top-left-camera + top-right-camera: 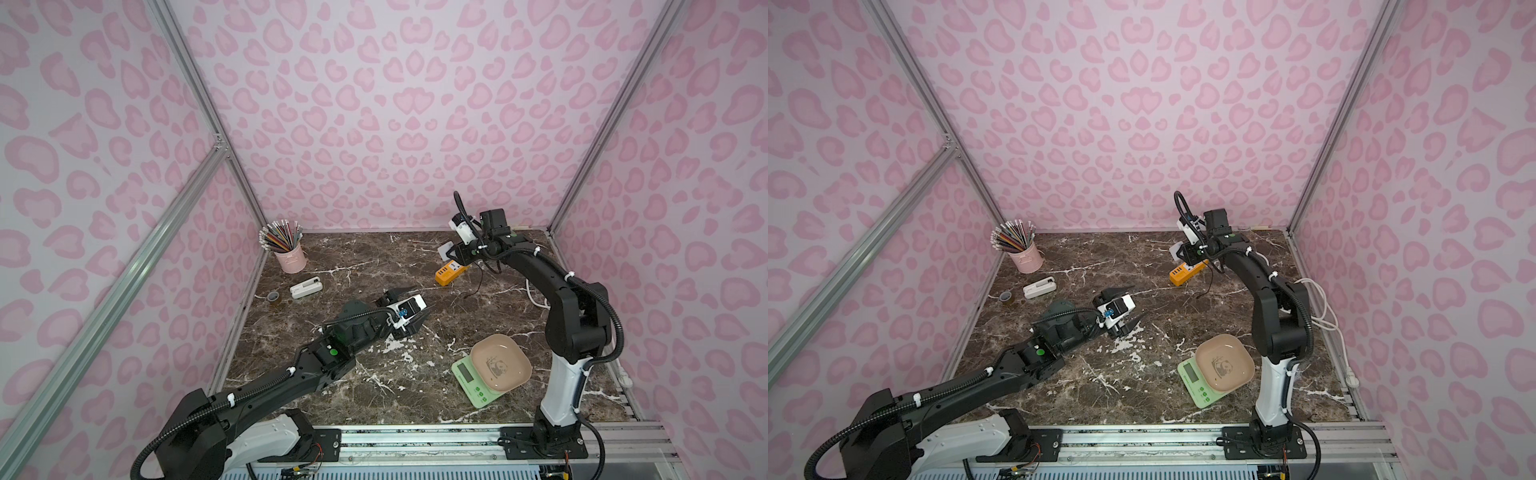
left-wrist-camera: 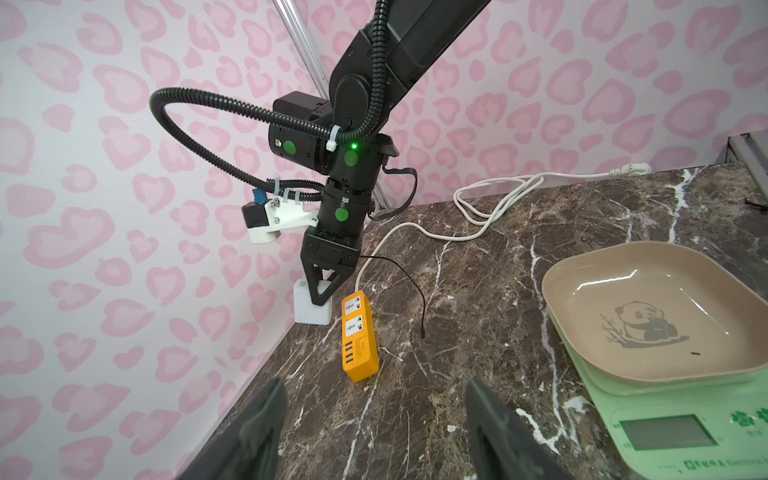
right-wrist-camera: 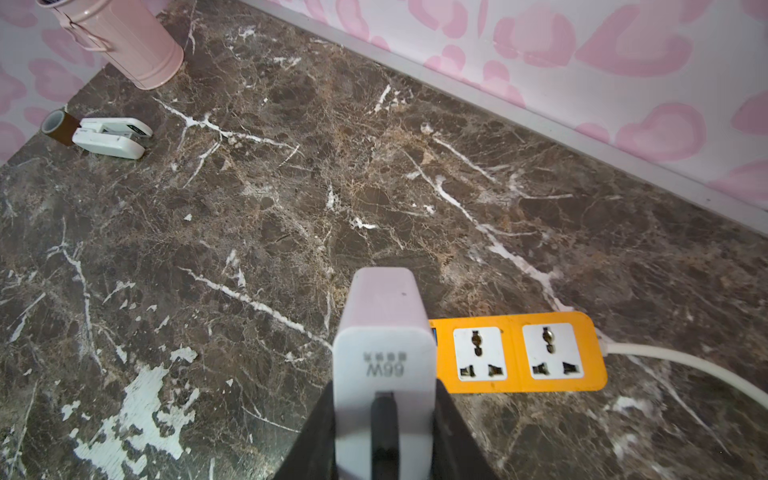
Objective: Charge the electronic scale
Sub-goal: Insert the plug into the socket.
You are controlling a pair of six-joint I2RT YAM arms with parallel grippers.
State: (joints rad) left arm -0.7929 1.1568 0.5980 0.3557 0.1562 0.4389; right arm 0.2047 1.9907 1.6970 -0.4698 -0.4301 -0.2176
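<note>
Toward the near right of the worktop (image 1: 353,266), just beside the right arm's base, the electronic scale (image 1: 473,386) lies flat with its beige panda tray seated on top. Both top views confirm this position.

At the far side, the right jaws are clamped on a white cube charger (image 3: 384,365). It is held just beside the port end of the orange power strip (image 3: 519,353); whether the two touch cannot be told. A thin black cable (image 2: 415,286) trails from the charger, its free plug end down near the strip and well apart from the scale. The strip's white cord (image 2: 490,208) loops across the worktop toward the right edge.

The left jaws stand apart with nothing between them, over the middle of the worktop, well clear of scale and strip alike. A pink pencil cup (image 1: 291,257) stands in the far left corner.
</note>
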